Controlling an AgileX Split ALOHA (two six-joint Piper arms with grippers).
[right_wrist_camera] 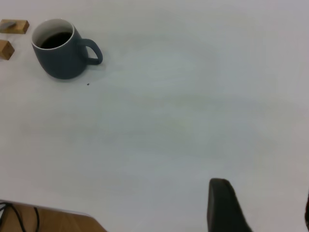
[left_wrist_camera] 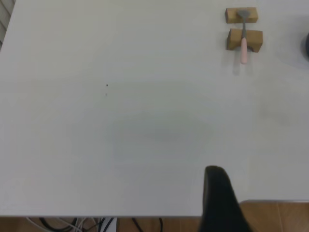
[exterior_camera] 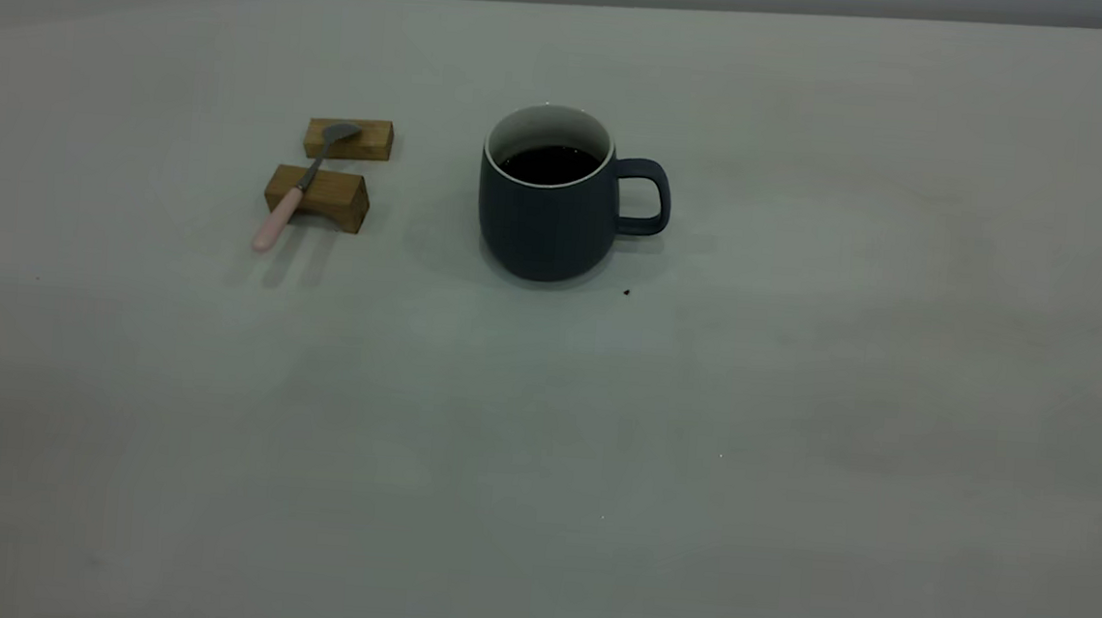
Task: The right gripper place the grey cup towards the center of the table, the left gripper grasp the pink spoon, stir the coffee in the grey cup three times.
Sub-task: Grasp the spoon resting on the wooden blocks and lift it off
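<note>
The grey cup (exterior_camera: 547,222) stands upright near the middle of the table (exterior_camera: 796,413), handle pointing right, with dark coffee (exterior_camera: 551,164) inside. The pink spoon (exterior_camera: 292,194) lies across two small wooden blocks to the cup's left, pink handle end nearest the camera. Neither gripper shows in the exterior view. In the left wrist view my left gripper (left_wrist_camera: 263,183) hangs over the table's near edge, far from the spoon (left_wrist_camera: 244,46), one black finger (left_wrist_camera: 217,193) showing alone. My right gripper (right_wrist_camera: 263,193) is open and empty, far from the cup (right_wrist_camera: 60,60).
The two wooden blocks (exterior_camera: 349,139) (exterior_camera: 326,198) carry the spoon. A tiny dark speck (exterior_camera: 627,292) lies just right of the cup's base. The table's near edge, wooden floor and cables (left_wrist_camera: 72,224) show below the left gripper.
</note>
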